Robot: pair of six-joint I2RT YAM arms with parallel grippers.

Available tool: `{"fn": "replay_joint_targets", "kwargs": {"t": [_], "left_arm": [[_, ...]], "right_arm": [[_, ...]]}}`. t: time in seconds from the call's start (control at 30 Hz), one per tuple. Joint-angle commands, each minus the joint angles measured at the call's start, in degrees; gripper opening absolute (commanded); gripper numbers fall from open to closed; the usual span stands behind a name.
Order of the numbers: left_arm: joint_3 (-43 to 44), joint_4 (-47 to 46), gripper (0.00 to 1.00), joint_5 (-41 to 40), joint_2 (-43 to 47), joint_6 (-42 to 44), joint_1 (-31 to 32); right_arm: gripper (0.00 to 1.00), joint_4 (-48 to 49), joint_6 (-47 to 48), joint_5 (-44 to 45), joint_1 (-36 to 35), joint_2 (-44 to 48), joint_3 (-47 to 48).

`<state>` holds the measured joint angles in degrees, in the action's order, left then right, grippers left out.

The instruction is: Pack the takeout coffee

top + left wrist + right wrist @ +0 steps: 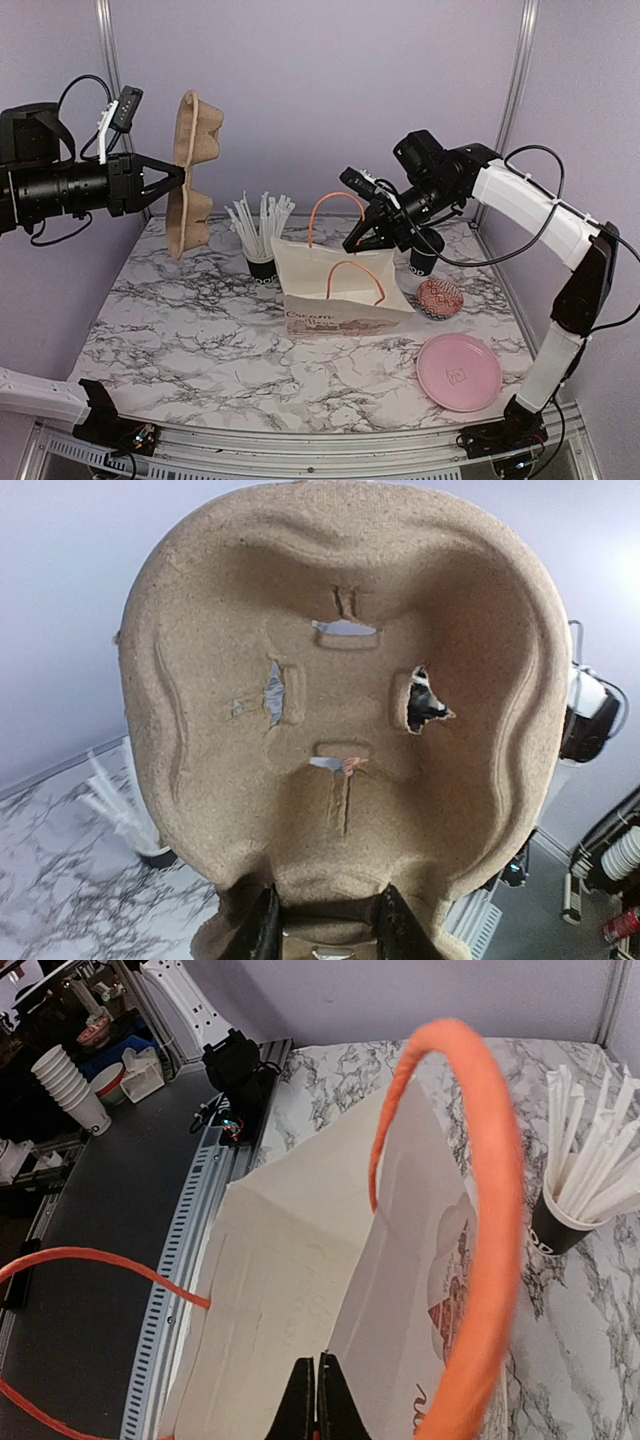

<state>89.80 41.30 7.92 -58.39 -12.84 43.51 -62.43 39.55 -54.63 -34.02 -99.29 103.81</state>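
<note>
The takeout coffee, a small black cup (426,256), stands on the table at the back right, partly hidden behind my right arm; I cannot tell whether its lid is on. My right gripper (360,240) is shut on the top rim of a cream paper bag (335,295) with orange handles. The right wrist view shows the closed fingertips (305,1400) pinching the bag's wall (290,1280). My left gripper (180,180) is shut on the brown cardboard cup tray (195,165) and holds it upright, high at the left. The tray (340,710) fills the left wrist view above the gripper (328,930).
A black cup bristling with white straws (262,255) stands left of the bag and also shows in the right wrist view (570,1210). A round red patterned item (440,298) and a pink plate (458,371) lie right of the bag. Frame posts stand at the back corners.
</note>
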Motion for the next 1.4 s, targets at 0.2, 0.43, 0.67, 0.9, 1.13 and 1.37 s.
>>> {"fn": "replay_joint_targets", "kwargs": {"t": [0.2, 0.43, 0.67, 0.9, 1.13, 1.37], "left_arm": [[-0.2, -20.5, 0.26, 18.4, -10.4, 8.9, 6.6], [2.6, -21.0, 0.27, 18.7, -14.3, 10.5, 10.0], [0.3, -21.8, 0.27, 18.3, -16.7, 10.8, 12.2], [-3.0, -22.3, 0.27, 16.6, -19.4, 12.5, 12.5], [-4.3, -20.9, 0.28, 12.3, -22.2, 17.9, 12.3], [-3.6, -20.7, 0.28, 11.8, -24.0, 19.0, 11.1]], "right_arm": [[0.0, -15.7, 4.9, -12.9, -2.5, -7.7, 12.9], [0.0, -12.5, 0.1, -12.5, -2.5, -6.4, 12.5], [0.0, -11.0, -3.9, -13.6, -2.6, -9.2, 11.9], [0.0, -12.8, -2.4, -13.0, -2.5, -13.2, 13.3], [0.35, -15.2, -0.5, -11.6, -0.6, -16.7, 18.3], [0.57, -15.0, 0.3, -11.9, 3.2, -14.7, 21.2]]}}
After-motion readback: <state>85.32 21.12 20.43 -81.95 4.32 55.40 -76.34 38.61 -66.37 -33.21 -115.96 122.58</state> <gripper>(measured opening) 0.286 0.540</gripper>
